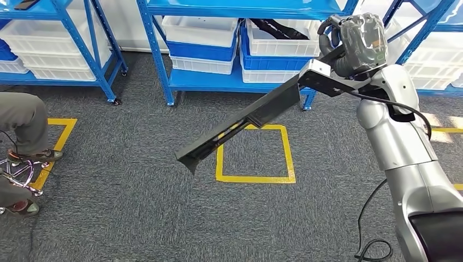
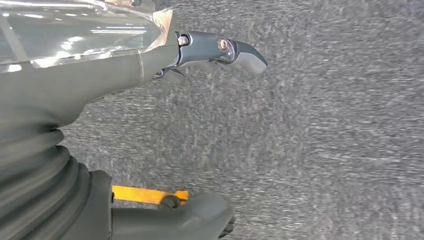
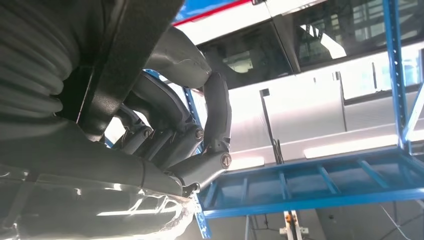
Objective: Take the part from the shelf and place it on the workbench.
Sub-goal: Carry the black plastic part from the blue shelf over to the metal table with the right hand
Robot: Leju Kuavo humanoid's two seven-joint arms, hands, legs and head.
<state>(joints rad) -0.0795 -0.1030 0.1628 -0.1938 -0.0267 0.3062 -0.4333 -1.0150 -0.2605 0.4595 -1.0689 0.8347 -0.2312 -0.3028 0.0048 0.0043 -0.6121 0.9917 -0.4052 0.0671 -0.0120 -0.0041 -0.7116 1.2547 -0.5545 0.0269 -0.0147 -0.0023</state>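
Warehouse or workshop storeroom: blue steel shelving [image 1: 164, 60] stacked with plastic bins [image 1: 203, 37], yellow floor markings [image 1: 255, 154] on grey carpet [image 1: 120, 207].

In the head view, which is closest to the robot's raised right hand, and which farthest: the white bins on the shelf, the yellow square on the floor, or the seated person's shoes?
From the right hand, which holds the long black part:
1. White bins on the blue shelf, just beside the hand.
2. Yellow square taped on the carpet, below the part.
3. Person's shoes, far across at the left edge.

The head view looks down at the grey carpet [image 1: 125, 207] from high up. The left wrist view sees that carpet close. The right wrist view looks up at blue shelves [image 3: 320, 185].
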